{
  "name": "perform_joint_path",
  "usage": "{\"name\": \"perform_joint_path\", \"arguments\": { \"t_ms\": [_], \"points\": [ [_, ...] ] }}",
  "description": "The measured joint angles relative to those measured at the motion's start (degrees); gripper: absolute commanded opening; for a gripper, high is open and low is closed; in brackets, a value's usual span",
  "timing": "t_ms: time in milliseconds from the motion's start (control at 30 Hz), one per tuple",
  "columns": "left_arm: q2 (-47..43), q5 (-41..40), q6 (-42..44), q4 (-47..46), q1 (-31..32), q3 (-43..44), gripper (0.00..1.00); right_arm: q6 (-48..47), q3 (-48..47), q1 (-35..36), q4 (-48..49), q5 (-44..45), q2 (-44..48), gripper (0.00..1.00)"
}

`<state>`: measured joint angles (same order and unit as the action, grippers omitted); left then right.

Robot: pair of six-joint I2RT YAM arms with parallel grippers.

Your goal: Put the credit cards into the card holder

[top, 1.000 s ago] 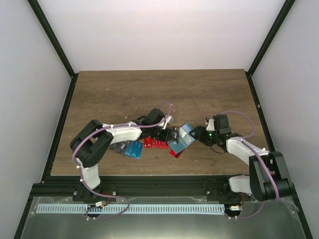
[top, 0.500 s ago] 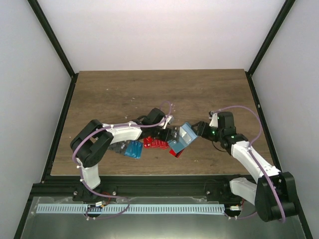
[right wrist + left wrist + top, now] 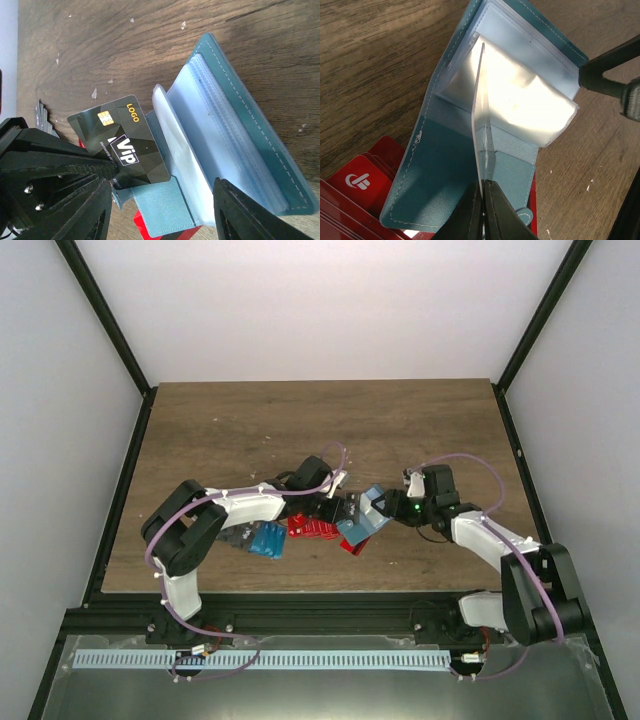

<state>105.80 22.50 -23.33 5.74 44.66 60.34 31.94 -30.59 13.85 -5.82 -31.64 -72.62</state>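
Observation:
The teal card holder (image 3: pixel 362 520) lies open on the table, its clear sleeves fanned up (image 3: pixel 520 95). My left gripper (image 3: pixel 483 200) is shut on a dark patterned credit card (image 3: pixel 481 100), seen edge-on, with its tip at the sleeves. The right wrist view shows this card (image 3: pixel 125 145) with a chip and "VIP" print beside the holder (image 3: pixel 240 125). My right gripper (image 3: pixel 396 506) is open at the holder's right edge, and one of its fingers (image 3: pixel 605 75) is above the cover.
Red cards (image 3: pixel 312 528), blue cards (image 3: pixel 268 539) and dark cards (image 3: pixel 235 536) lie in a row left of the holder. One red card (image 3: pixel 350 546) pokes out under the holder. Black frame rails run along the table's sides.
My right forearm swung outward and came back; its gripper now sits slightly further left, above the holder's right edge. The left gripper and its card have hardly moved.

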Motion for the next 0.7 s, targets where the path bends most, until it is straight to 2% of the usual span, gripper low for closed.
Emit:
{"name": "perform_joint_path", "arguments": {
  "t_ms": [467, 700],
  "points": [
    [0.0, -0.3, 1.0, 0.4, 0.0, 0.3, 0.04, 0.0, 1.3, 1.0, 2.7, 0.8, -3.1, 0.54],
    [0.0, -0.5, 1.0, 1.5, 0.0, 1.0, 0.04, 0.0, 2.7, 2.1, 4.7, -2.1, -3.7, 0.51]
  ]
}}
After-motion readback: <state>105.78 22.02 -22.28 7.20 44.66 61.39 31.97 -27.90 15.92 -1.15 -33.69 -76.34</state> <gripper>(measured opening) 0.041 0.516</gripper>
